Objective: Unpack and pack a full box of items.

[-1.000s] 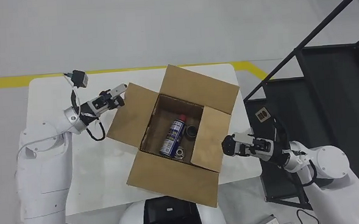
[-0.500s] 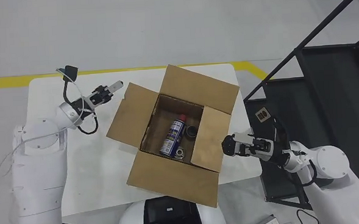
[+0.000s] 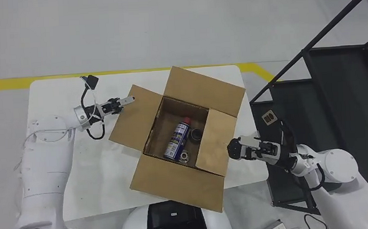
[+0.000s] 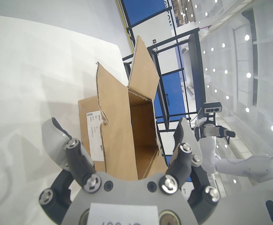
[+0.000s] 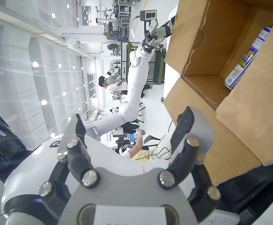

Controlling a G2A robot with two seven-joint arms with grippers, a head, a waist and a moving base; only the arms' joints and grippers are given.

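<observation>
An open cardboard box (image 3: 151, 177) stands on the white table (image 3: 52, 102) with three flaps spread outward and the right one folded inward over part of the opening. Inside lie a blue-and-white spray can (image 3: 178, 138), a black round item (image 3: 197, 136) and a small metal part (image 3: 184, 156). My left gripper (image 3: 124, 102) is open at the outer edge of the box's left flap (image 3: 132, 120); in the left wrist view the flap (image 4: 115, 119) stands between the spread fingers of that gripper (image 4: 119, 132). My right gripper (image 3: 234, 149) is open beside the right flap (image 3: 214, 141), holding nothing. The right wrist view shows this gripper (image 5: 132, 123), the flap (image 5: 234, 132) and the can (image 5: 247, 61).
A black metal stair frame (image 3: 332, 75) stands close to the table's right side, behind my right arm. A yellow floor line (image 3: 19, 81) runs past the table's far edge. Bare table surface lies left of the box.
My left arm came lower near the left flap's edge and turned its wrist a little. The right arm and the box have not moved.
</observation>
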